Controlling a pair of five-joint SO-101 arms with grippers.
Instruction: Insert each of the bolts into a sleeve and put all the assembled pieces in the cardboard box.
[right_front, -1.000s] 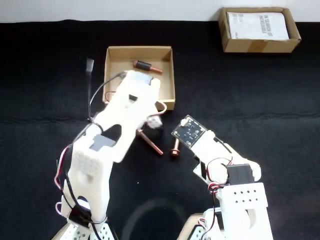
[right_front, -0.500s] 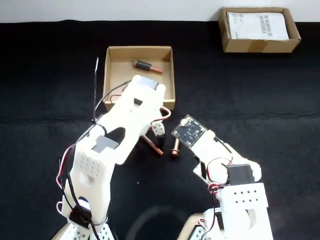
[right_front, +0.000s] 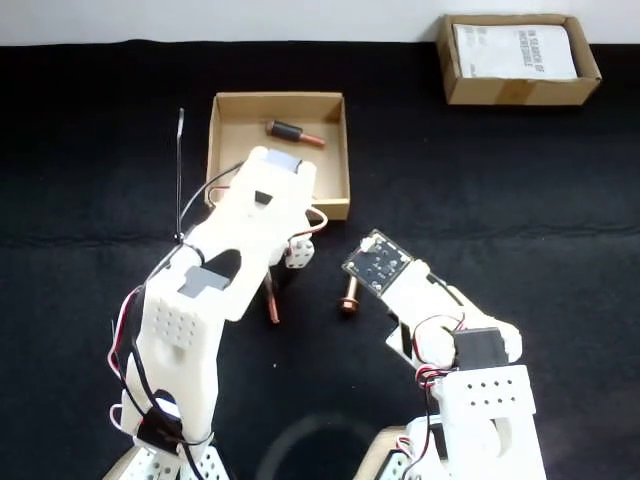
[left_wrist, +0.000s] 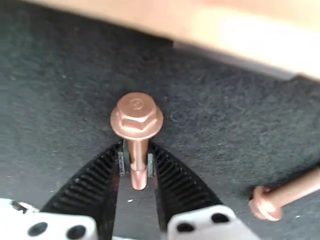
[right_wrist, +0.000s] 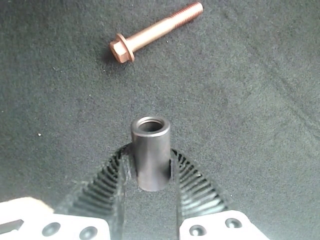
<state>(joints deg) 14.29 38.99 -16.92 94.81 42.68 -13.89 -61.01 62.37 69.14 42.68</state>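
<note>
My left gripper is shut on the shank of a copper bolt, whose hex head points away from the wrist. From above, this bolt sticks out below the left arm, in front of the cardboard box. Inside the box lies one assembled bolt and sleeve. My right gripper is shut on a dark metal sleeve, open end facing away from the wrist. A second copper bolt lies loose on the black cloth just beyond the sleeve, also seen as the loose bolt between the two arms.
A second cardboard box with a white sheet inside stands at the back right. The near wall of the task box runs close behind the held bolt. Black cloth covers the table, with open room to the right.
The left arm pulled back from over the box and closed its gripper on the longer bolt. That bolt has turned and shifted left, now held in the left gripper. The right arm kept still.
</note>
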